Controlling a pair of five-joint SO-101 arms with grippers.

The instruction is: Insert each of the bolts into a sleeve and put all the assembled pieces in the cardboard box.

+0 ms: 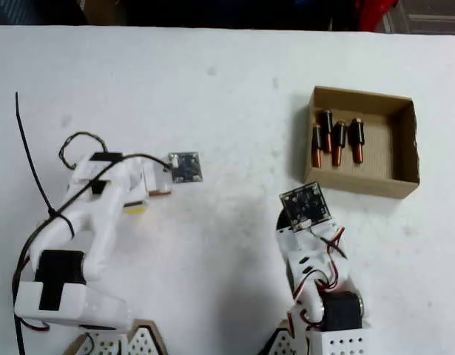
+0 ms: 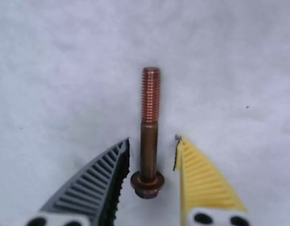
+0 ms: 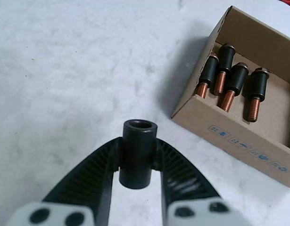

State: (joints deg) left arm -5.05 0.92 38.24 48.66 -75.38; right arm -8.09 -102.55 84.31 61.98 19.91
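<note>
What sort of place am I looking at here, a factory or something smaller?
Likely a small robotics workbench, not a factory: two little white arms with exposed wires on a white table, and a cardboard box of four sleeved bolts.

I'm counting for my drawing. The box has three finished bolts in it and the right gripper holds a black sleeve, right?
Not quite. The cardboard box holds four assembled pieces, not three; the right wrist view shows them. The right gripper does hold a black sleeve.
</note>
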